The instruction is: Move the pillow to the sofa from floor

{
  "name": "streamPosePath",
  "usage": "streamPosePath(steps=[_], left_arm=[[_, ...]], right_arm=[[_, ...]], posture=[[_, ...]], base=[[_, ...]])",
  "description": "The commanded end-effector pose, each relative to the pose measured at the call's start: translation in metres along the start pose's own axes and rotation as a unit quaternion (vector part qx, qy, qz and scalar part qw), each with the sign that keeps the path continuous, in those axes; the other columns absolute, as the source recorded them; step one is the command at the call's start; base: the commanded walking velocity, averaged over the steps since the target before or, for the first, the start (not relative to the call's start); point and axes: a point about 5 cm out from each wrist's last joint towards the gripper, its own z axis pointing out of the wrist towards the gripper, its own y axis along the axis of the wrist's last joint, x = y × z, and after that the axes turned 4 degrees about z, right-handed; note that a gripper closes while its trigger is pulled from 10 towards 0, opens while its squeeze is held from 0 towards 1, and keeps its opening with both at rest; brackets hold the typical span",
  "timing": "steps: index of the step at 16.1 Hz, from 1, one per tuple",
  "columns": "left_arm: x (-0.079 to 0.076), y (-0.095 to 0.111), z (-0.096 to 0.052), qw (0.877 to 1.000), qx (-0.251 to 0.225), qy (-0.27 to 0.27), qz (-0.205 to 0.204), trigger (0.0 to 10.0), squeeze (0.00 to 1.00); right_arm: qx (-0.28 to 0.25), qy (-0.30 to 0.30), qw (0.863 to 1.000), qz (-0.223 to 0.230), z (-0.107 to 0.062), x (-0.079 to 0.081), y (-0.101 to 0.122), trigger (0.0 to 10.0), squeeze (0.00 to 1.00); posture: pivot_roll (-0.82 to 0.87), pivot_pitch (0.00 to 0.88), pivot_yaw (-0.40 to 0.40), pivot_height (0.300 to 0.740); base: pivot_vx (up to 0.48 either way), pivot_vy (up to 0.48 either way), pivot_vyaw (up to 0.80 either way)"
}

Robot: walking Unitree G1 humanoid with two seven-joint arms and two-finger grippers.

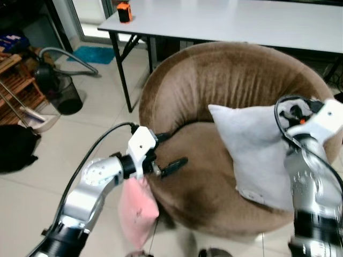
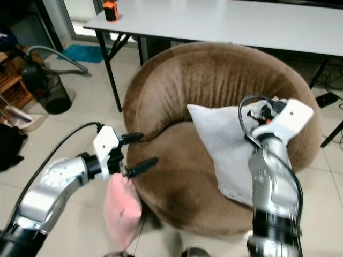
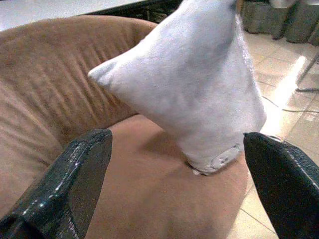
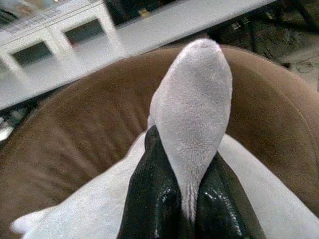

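Note:
A pale grey pillow (image 1: 252,150) stands tilted on the seat of the round brown sofa (image 1: 225,75), its lower corner resting on the cushion (image 3: 149,199). My right gripper (image 4: 187,149) is shut on the pillow's upper right corner (image 4: 197,99), beside the sofa's right side. Over the sofa's front left rim, my left gripper (image 1: 172,149) is open with nothing between its fingers, pointing toward the pillow (image 3: 189,84). A pink pillow (image 1: 136,209) leans on the floor against the sofa, under my left arm.
A white table (image 1: 241,21) stands close behind the sofa, with an orange object (image 1: 124,12) on its left corner. At the left are a black mesh bin (image 1: 67,93), a wooden rack (image 1: 16,91) and a black bag (image 1: 16,147) on the tiled floor.

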Motion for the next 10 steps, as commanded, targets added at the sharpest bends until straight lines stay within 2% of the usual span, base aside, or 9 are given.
streamPosePath(steps=[1, 3, 4, 5, 6, 7, 9, 10], left_arm=[[-0.002, 0.002, -0.003, 1.000, 0.002, -0.013, 0.000, 10.0, 0.00], [-0.006, 0.000, -0.012, 1.000, 0.014, -0.012, -0.002, 10.0, 0.00], [-0.006, -0.001, -0.014, 1.000, 0.017, -0.011, -0.002, 10.0, 0.00], [-0.007, 0.000, -0.019, 1.000, 0.023, -0.009, -0.004, 10.0, 0.00], [-0.007, 0.001, -0.024, 1.000, 0.026, -0.006, -0.005, 10.0, 0.00], [-0.007, 0.004, -0.033, 1.000, 0.030, 0.003, -0.006, 10.0, 0.00], [-0.005, 0.005, -0.038, 0.999, 0.034, 0.017, 0.000, 10.0, 0.00], [-0.001, 0.006, -0.040, 0.999, 0.039, 0.033, 0.001, 10.0, 0.00]], right_arm=[[-0.029, -0.020, 0.999, 0.000, 0.011, -0.006, 0.011, 10.0, 0.00], [-0.016, -0.042, 0.999, 0.001, 0.033, -0.010, 0.008, 10.0, 0.00], [-0.015, -0.041, 0.999, 0.001, 0.036, -0.010, 0.007, 10.0, 0.00], [-0.005, -0.030, 0.999, 0.026, 0.048, -0.007, 0.007, 10.0, 0.00], [-0.001, -0.023, 0.999, 0.031, 0.053, -0.005, 0.007, 10.0, 0.07], [0.006, -0.005, 0.999, 0.032, 0.064, 0.001, 0.010, 10.0, 1.00], [0.004, 0.012, 0.999, 0.032, 0.070, 0.005, 0.018, 10.0, 1.00], [-0.011, 0.015, 1.000, 0.010, 0.076, 0.007, 0.031, 10.0, 1.00]], posture=[[0.00, 0.135, 0.021, 0.740], [0.03, 0.170, 0.012, 0.740], [0.03, 0.170, 0.012, 0.740], [0.05, 0.188, 0.009, 0.740], [0.08, 0.206, 0.014, 0.740], [0.10, 0.219, 0.010, 0.740], [0.12, 0.240, 0.010, 0.740], [0.12, 0.241, 0.007, 0.740]], base=[[0.000, 0.000, 0.00], [0.000, 0.000, 0.00], [0.000, 0.000, 0.00], [0.000, 0.000, 0.00], [0.000, 0.000, 0.00], [0.000, 0.000, 0.00], [0.000, 0.000, 0.00], [0.000, 0.000, 0.00]])
